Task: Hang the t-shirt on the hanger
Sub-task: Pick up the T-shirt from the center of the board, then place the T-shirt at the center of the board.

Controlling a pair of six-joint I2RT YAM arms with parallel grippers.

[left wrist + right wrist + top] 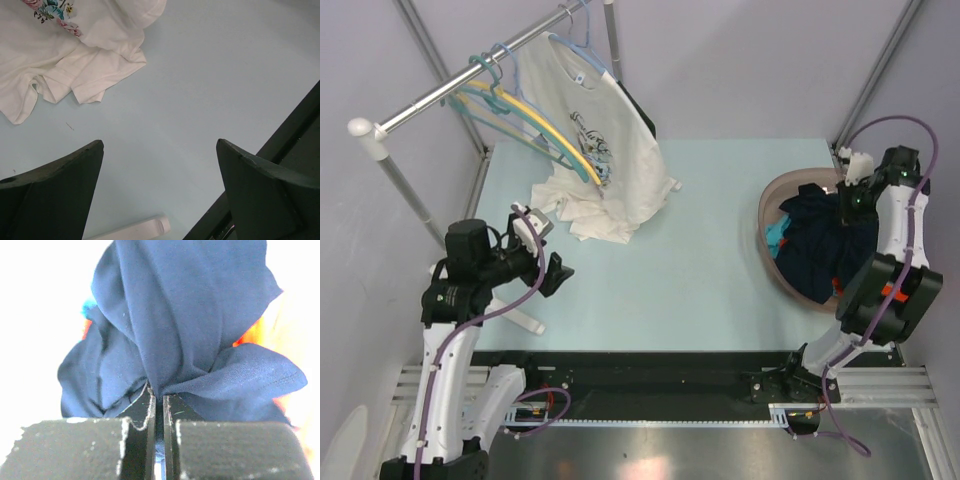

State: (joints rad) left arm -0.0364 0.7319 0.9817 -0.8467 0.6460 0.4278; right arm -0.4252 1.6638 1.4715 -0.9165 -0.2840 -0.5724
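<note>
t-shirt (190, 315): top cut by edge | orange garment (252, 335): blurred, washed-out | white t-shirt (60, 60): cropped top-left

Bright, even light; overexposed wrist background.

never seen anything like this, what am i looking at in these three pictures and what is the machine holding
It is a robot with two arms bolted at the near edge of a pale blue table. The wide picture comes from a camera above; the other two cameras ride on the wrists. A white printed t-shirt hangs from a rail, its hem resting on the table. The left hand is open and empty. The right hand is shut on a navy t-shirt in a basket.
</note>
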